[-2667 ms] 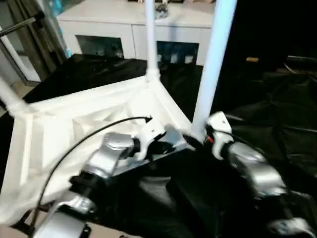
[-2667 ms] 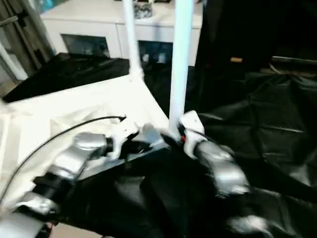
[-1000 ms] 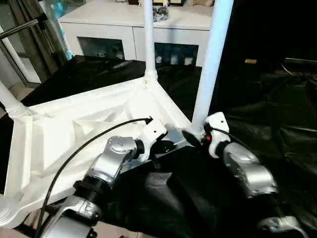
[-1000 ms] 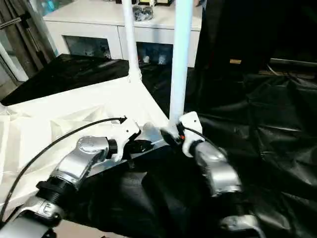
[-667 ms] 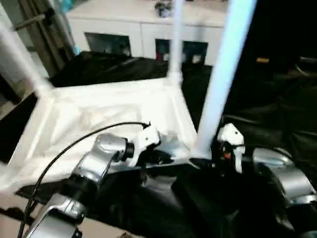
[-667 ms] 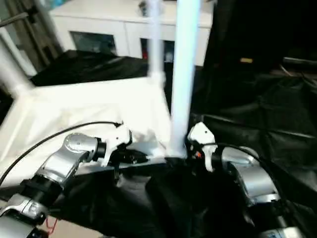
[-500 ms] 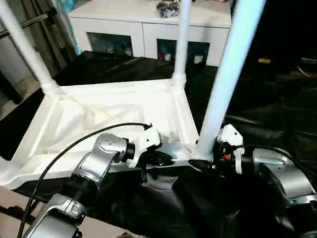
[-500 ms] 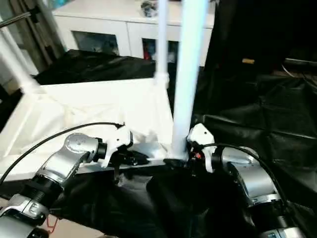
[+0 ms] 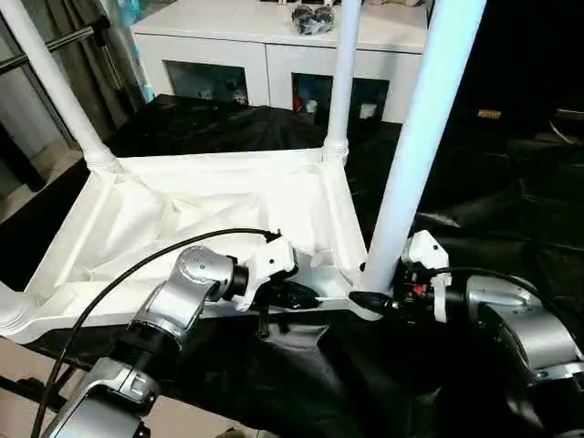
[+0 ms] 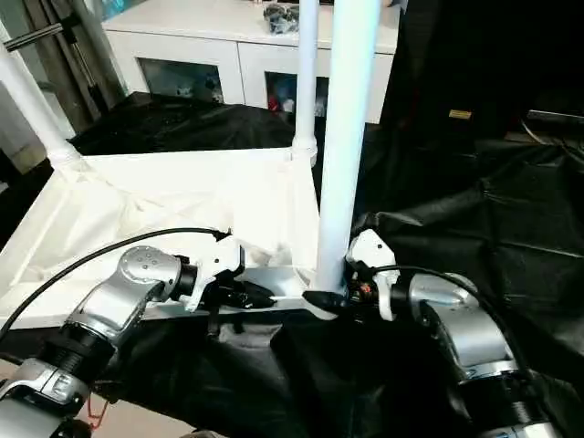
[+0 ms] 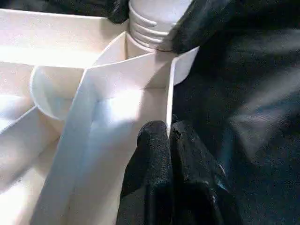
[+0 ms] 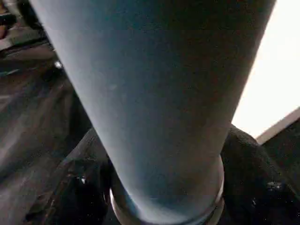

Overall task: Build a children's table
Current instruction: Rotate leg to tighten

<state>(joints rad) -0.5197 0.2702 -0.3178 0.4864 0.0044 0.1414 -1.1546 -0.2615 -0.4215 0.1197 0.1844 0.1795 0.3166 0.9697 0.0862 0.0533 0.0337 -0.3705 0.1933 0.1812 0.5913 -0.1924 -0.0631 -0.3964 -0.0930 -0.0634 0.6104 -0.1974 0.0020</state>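
The children's table lies upside down: its white ribbed tabletop (image 9: 228, 196) rests on black cloth. One white leg (image 9: 415, 155) stands in the near right corner socket, another leg (image 9: 340, 82) at the far right, and a third leg (image 9: 55, 82) at the far left. My left gripper (image 9: 308, 295) is shut on the tabletop's near rim, its fingertips (image 11: 159, 140) pinching the thin wall. My right gripper (image 9: 370, 301) is closed around the base of the near right leg (image 12: 159, 93), a black finger (image 12: 70, 192) on each side.
Crumpled black cloth (image 9: 493, 210) covers the surface to the right and front. A white glass-door cabinet (image 9: 265, 36) stands behind the table. A dark metal stand (image 9: 55, 46) rises at the far left. The near left corner socket (image 9: 11, 315) sits at the picture's edge.
The table has turned, so the tabletop shows from a new angle. My right gripper's fingers have closed in on the near right leg's base. The left gripper keeps its hold on the rim.
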